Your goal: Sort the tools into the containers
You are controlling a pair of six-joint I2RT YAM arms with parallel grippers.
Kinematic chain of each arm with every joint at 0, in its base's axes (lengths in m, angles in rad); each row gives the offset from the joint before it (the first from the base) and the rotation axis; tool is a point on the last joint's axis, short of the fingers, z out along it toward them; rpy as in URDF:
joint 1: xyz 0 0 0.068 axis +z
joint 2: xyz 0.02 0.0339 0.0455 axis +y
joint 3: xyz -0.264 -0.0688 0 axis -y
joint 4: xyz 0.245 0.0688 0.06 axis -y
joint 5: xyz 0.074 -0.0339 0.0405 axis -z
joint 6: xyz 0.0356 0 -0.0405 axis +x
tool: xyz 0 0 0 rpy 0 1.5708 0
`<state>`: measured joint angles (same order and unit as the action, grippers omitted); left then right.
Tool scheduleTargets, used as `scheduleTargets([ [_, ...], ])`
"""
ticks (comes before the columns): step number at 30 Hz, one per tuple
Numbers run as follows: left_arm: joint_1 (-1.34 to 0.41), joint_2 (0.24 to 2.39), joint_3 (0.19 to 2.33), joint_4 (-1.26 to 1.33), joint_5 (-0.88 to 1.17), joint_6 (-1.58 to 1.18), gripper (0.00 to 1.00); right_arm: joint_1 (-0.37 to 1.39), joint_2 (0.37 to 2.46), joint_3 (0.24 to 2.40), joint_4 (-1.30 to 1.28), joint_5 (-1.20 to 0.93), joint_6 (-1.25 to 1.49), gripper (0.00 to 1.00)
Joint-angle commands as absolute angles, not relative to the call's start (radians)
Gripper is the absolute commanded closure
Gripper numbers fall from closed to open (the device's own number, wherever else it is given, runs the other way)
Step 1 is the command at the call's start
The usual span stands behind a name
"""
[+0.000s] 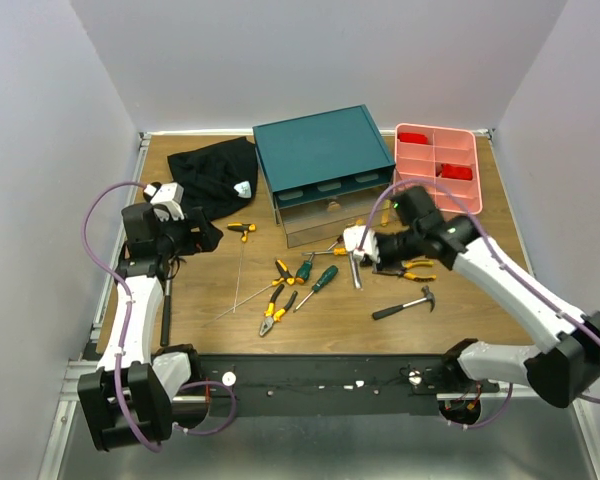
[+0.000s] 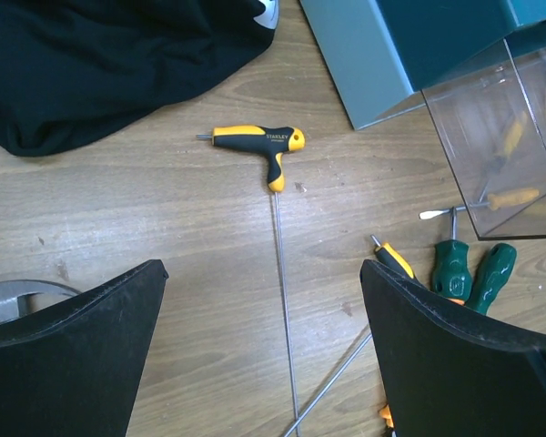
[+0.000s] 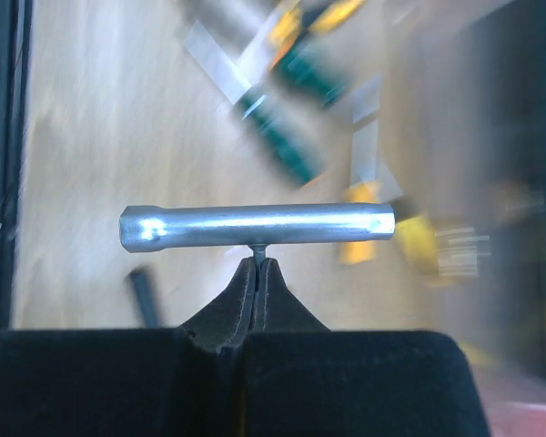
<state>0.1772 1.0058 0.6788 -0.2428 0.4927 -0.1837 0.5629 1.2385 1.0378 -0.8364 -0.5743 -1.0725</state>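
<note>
Silver steel tube tool [image 3: 255, 226], likely stiff, slick, light: right gripper [image 3: 257, 266] jaws pinch shut on its thin mid-length stem at six o'clock. Left gripper [image 2: 262, 282] jaws gape wide, empty.

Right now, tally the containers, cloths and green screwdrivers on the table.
Containers (cabinet, tray): 2
Cloths: 1
Green screwdrivers: 2
Total: 5
</note>
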Motion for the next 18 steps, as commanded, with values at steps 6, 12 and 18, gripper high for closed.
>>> scheduleTargets([
  [6, 0.181, 0.956, 0.64, -0.184, 0.541, -0.232, 0.01, 0.561, 1.349, 1.348, -0.697, -0.525, -0.905, 0.99],
  [12, 0.181, 0.925, 0.621, -0.198, 0.54, -0.242, 0.01, 0.561, 1.483, 1.442, -0.598, -0.416, -0.951, 0.99],
  [18, 0.184, 0.891, 0.601, -0.212, 0.535, -0.247, 0.01, 0.561, 1.581, 1.486, -0.5, -0.353, -0.997, 0.99],
])
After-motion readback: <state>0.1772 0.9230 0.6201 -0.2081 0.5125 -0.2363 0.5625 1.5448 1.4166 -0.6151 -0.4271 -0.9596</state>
